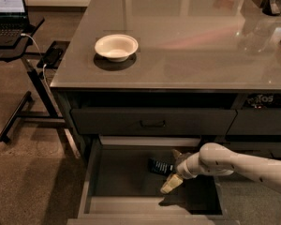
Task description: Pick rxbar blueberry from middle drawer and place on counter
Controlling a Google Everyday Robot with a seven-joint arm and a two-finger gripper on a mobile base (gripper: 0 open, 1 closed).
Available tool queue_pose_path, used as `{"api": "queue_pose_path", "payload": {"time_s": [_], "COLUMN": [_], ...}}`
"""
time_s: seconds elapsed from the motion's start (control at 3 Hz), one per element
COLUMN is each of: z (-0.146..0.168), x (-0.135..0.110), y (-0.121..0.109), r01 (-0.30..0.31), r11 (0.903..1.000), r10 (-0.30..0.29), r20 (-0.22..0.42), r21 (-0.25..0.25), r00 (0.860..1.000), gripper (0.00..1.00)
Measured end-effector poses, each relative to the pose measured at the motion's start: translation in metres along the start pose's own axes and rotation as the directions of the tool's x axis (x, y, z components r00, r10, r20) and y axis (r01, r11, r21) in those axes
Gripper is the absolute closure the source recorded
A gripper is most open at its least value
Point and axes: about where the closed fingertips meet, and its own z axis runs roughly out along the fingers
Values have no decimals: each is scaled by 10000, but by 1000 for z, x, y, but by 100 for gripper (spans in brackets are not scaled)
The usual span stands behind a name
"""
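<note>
Count: one dark snack bar (159, 166), one white bowl (116, 46), one open middle drawer (124, 175), one closed drawer front (153, 121) with a black handle, one laptop (7, 8), one arm (239, 162), one gripper (170, 171).

Surface: glossy grey-brown counter (187, 41) on dark cabinets; bowl on its left part. Speckled brown floor (33, 182); laptop on a black stand (28, 67) left of the counter.

Snack bar: flat on the dark bottom of the middle drawer, right of centre, slightly tilted.

Arm: white, entering from the lower right, reaching left into the middle drawer. Gripper just right of the snack bar; fingers spread, contact with the snack bar not discernible.
</note>
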Motion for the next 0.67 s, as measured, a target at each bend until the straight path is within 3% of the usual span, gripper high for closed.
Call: {"api": "queue_pose_path", "payload": {"time_s": [0.67], "z": [28], "x": [2], "y": [6], "r01": [-227], "r11": [9984], "r10": [238], "r20": [206], "r21": [-511], "r00": [9995], "gripper": [0]}}
